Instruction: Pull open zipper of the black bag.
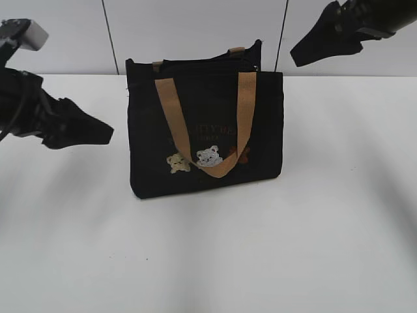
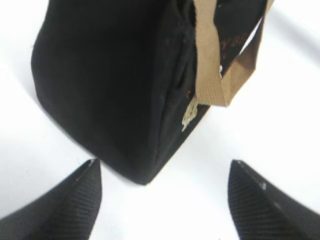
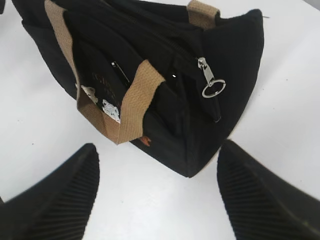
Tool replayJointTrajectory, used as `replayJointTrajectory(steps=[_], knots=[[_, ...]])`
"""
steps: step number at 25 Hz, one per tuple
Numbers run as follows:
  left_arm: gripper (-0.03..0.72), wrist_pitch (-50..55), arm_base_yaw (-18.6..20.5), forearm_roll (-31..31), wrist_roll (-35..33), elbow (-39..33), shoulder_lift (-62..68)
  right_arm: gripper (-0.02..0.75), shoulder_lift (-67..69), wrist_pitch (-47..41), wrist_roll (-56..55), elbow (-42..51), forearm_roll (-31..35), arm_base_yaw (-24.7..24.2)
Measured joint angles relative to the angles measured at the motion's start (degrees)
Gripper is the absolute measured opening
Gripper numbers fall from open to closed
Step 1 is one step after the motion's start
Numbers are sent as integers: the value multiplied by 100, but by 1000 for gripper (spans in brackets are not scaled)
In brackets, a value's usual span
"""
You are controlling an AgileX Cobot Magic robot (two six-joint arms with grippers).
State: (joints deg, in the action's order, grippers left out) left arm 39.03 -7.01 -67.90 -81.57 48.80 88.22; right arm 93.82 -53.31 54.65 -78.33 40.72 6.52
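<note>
The black bag (image 1: 146, 130) stands upright mid-table, its tan handle (image 1: 246, 107) hanging down the front over small bear patches (image 1: 209, 156). My left gripper (image 1: 104, 134) hovers open, left of the bag at mid-height. In the left wrist view the left gripper (image 2: 165, 162) points at the bag's (image 2: 110, 85) end wall, with nothing between the fingers. My right gripper (image 1: 301, 53) is raised above and right of the bag, open. In the right wrist view the zipper (image 3: 210, 81), a silver tab with a ring, hangs at the near end of the bag (image 3: 240, 55), beyond the empty right gripper (image 3: 159, 145).
The white table (image 1: 208, 261) spreads around the bag on all sides. White wall panels (image 1: 195, 26) with dark seams stand close behind it. A second tan handle (image 3: 202, 12) lies at the bag's top rear.
</note>
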Motion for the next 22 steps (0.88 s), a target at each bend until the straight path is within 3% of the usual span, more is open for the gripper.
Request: replayJointTrajectory(steps=[10, 22], knots=[[587, 415, 0, 2952, 3234, -848, -2537, 554, -1055, 368, -595, 1029, -278, 0], [587, 1528, 0, 5098, 6308, -921, -5512, 554, -3628, 382, -1018, 3157, -344, 0]])
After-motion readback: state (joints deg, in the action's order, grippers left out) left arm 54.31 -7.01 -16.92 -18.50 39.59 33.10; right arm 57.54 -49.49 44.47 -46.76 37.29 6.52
